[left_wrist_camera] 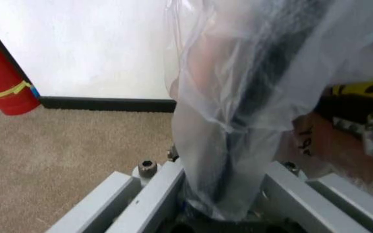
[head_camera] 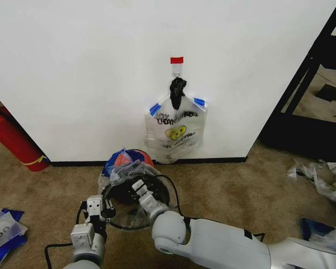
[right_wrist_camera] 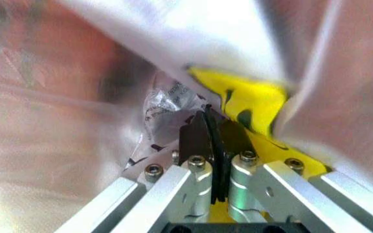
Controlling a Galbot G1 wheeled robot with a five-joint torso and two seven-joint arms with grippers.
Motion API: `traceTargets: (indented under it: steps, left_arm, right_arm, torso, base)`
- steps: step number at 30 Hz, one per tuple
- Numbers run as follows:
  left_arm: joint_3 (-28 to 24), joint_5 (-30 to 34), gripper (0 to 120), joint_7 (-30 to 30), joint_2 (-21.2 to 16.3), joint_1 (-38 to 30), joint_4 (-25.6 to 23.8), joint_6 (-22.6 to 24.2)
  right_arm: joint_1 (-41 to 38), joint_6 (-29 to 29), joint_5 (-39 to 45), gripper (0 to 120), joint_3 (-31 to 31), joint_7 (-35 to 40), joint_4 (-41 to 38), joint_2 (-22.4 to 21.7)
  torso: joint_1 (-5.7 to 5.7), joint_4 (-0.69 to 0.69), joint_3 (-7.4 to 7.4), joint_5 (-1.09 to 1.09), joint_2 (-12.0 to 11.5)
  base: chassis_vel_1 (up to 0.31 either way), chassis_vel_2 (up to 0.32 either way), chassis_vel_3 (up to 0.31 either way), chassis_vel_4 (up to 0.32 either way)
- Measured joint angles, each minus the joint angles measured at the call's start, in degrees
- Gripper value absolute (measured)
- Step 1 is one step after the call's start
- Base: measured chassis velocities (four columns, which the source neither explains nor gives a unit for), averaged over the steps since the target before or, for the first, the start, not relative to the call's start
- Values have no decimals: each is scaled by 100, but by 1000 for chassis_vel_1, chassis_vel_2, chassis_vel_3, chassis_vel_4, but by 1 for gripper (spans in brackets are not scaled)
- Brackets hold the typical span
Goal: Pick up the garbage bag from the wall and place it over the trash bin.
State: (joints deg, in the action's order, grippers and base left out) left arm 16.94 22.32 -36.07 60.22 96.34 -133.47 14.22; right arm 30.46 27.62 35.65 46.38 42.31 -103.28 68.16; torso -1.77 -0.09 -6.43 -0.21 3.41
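2 bags of the smiley kind are in play. 1 garbage bag [head_camera: 175,130] hangs flat against the wall [head_camera: 101,67] from a small hook under 1 red tape strip [head_camera: 176,60], with 1 black knotted lump [head_camera: 177,89] at its top, 2 blue handle tops showing and its lower edge just above the black baseboard [head_camera: 213,160]. A 2nd bag [head_camera: 119,178] of thin translucent plastic is draped around the trash bin [head_camera: 135,193], which stands on the carpet [head_camera: 241,185] just in front of the wall, below and to the left of the hanging one; red shows at the bin's far side.

Both arms reach to the bin. The left pincer [left_wrist_camera: 222,199] is at the bin's left rim, its 2 fingers clamped together on a gathered fold of the draped plastic. The right pincer [right_wrist_camera: 215,145] is over the bin's mouth, its 2 dark fingertips [right_wrist_camera: 193,138] pressed together on the film, with a yellow printed patch just behind them.

1 red fire extinguisher [head_camera: 14,140] leans by the wall at the left. Loose whitish bags with blue patches lie on the carpet: 1 at the left edge [head_camera: 3,230] and several crumpled at the right [head_camera: 325,179].
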Motion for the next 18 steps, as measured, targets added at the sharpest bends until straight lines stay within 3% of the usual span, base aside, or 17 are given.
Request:
traceTargets:
  steps: [13,18]
  left_arm:
    - [-68,-23,0,51,37,38,-105,4]
    - [-93,-62,0,91,45,62,-203,9]
  right_arm:
    - [96,-794,-124,0,163,-560,258,136]
    - [64,-712,-30,0,149,-513,473,246]
  torso:
    - [0,1,0,0,0]
    - [0,1,0,0,0]
  base:
    - [0,0,0,0]
    - [0,0,0,0]
